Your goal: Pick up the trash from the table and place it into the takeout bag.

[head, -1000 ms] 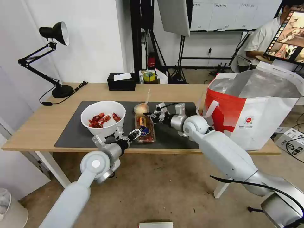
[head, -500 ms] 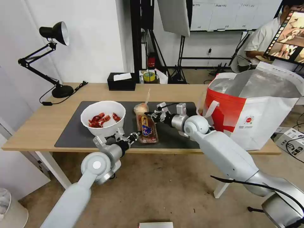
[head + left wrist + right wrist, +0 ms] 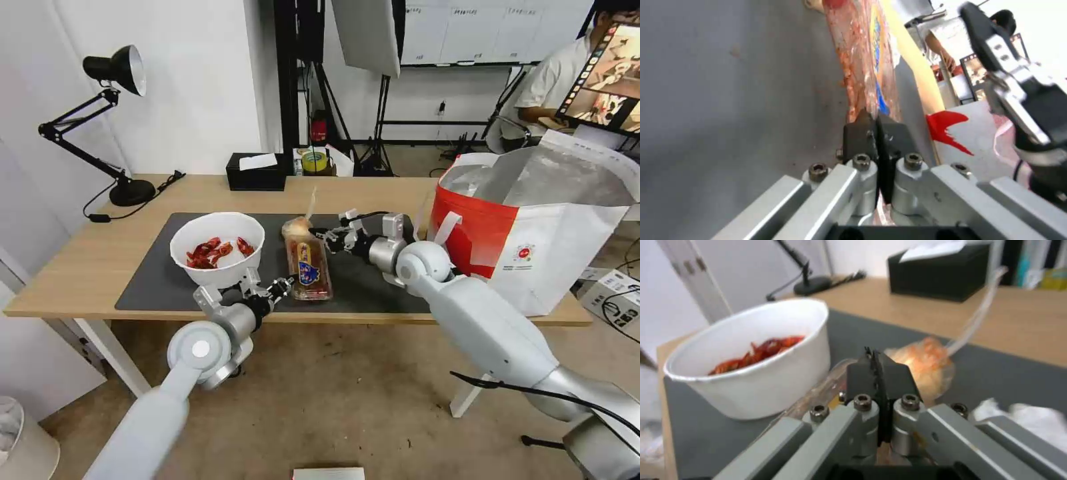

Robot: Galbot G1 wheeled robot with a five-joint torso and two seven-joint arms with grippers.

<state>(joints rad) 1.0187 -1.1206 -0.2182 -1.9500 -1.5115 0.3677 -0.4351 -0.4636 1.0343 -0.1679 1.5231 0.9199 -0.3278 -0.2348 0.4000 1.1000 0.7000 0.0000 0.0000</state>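
- the left gripper holds one clear clamshell box, which lies on the dark grey mat of the light-wood table; the box serves as landmark for all entries below.
- left gripper: at the near end of the box, jaws pressed together on its edge, seen close in the left wrist view.
- right gripper: at the far end of the box, jaws together above it, seen in the right wrist view.
- clamshell box: food scraps inside; blue, yellow and red label on the lid, its writing too small to read.
- white round bowl: just left of the box, red crayfish shells inside.
- small knotted clear bag: touching the far end of the box, orange-tinted contents, tail pointing up.
- crumpled white tissue: near the far end of the box, beside the right gripper.
- takeout bag: well right of the box, standing open, foil lining showing, small round red logo on the white panel, text beneath unreadable.
- black tissue box: well beyond the box, at the far table edge.
- black desk lamp: far left of the box.
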